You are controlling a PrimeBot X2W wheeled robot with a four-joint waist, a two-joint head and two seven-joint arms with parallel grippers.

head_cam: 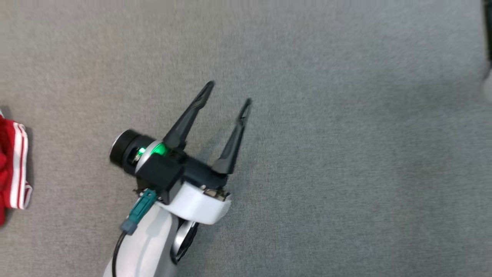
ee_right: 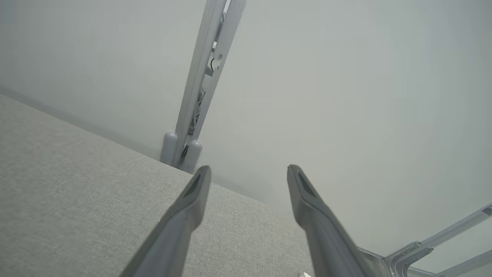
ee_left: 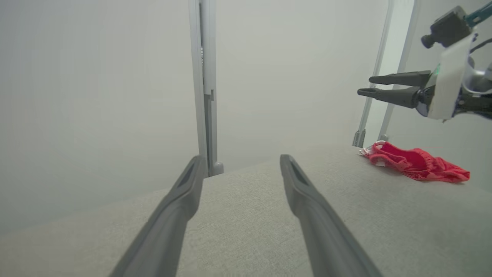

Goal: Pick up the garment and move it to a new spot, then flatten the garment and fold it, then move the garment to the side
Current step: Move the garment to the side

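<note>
The garment point(head_cam: 13, 165) is red with white stripes and lies crumpled at the far left edge of the head view on the grey fabric table point(head_cam: 346, 154). My left gripper point(head_cam: 229, 92) hovers to the right of it, open and empty, with its fingers pointing up and to the right. The left wrist view shows the garment point(ee_left: 415, 165) lying near the table's far right edge, with the right gripper point(ee_left: 364, 85) in the air above it, apart from it. My left gripper point(ee_left: 241, 157) is open over bare table point(ee_left: 250, 215). In its own view the right gripper point(ee_right: 248, 167) is open and empty.
A pale wall panel closes the table's far side, with upright metal posts point(ee_left: 205, 96) point(ee_right: 203, 77) at the edge. A slanted metal frame point(ee_left: 384, 96) stands behind the garment. A dark object point(head_cam: 488, 30) shows at the head view's top right corner.
</note>
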